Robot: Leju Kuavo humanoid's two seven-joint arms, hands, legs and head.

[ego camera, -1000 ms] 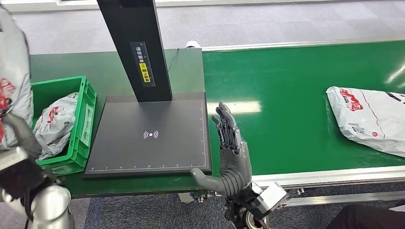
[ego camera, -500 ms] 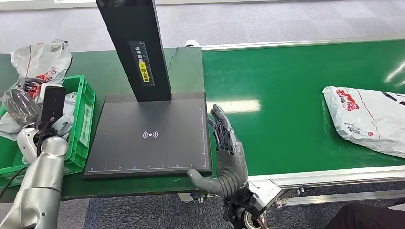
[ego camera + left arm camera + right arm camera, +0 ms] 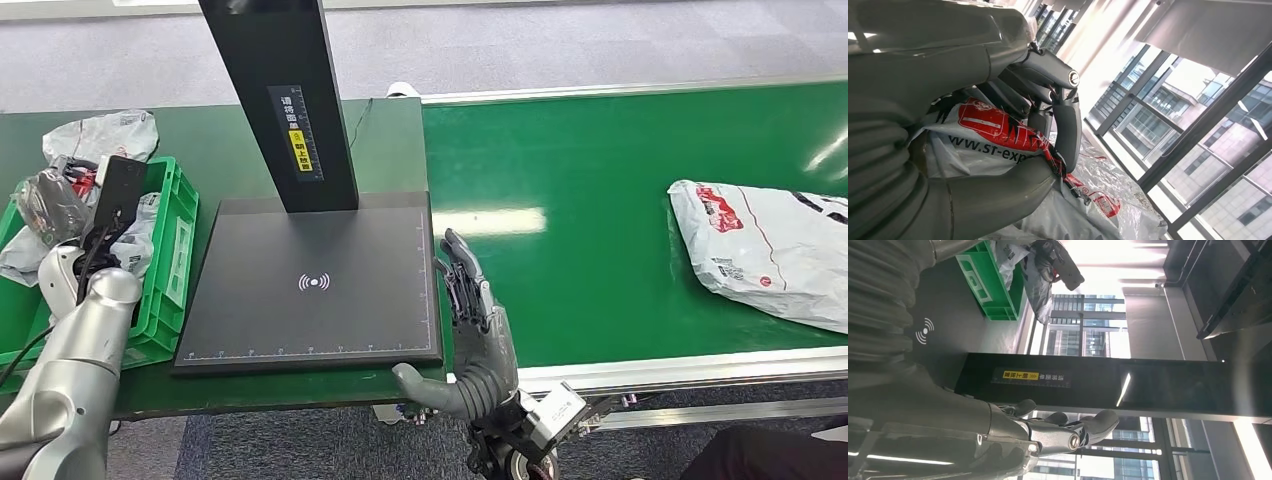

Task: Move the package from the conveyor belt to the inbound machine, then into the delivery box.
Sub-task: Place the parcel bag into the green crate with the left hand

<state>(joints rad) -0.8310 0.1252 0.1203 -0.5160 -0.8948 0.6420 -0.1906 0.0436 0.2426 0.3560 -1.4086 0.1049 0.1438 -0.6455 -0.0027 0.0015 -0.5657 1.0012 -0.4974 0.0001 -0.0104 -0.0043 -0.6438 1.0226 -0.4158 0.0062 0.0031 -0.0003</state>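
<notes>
**Package held over the delivery box; second package on the belt**

Left robot hand (image 3: 45, 205), at the far left of the head view, closed around a crumpled grey-white package (image 3: 95, 135) with red print, held over the far-left part of the green delivery box (image 3: 175, 245). Package bunched in the grasp, so long axis and heading not readable; in the left wrist view, fingers (image 3: 1068, 125) and thumb wrapped on the film, red logo and black web-address lettering facing the camera (image 3: 998, 135). One more bag (image 3: 140, 235) lying inside the box, pale with print.

Right robot hand (image 3: 478, 320) empty, fingers straight and slightly apart, thumb out toward the scanner, palm edge-on just beside the right edge of the inbound machine's black plate (image 3: 310, 285). Black column (image 3: 290, 100) rising from the plate's rear, yellow label on its front.

One further package (image 3: 770, 250) flat on the green conveyor belt (image 3: 580, 200), well to the right: white, red logo, long axis running left-far to right-near toward the picture's edge.
</notes>
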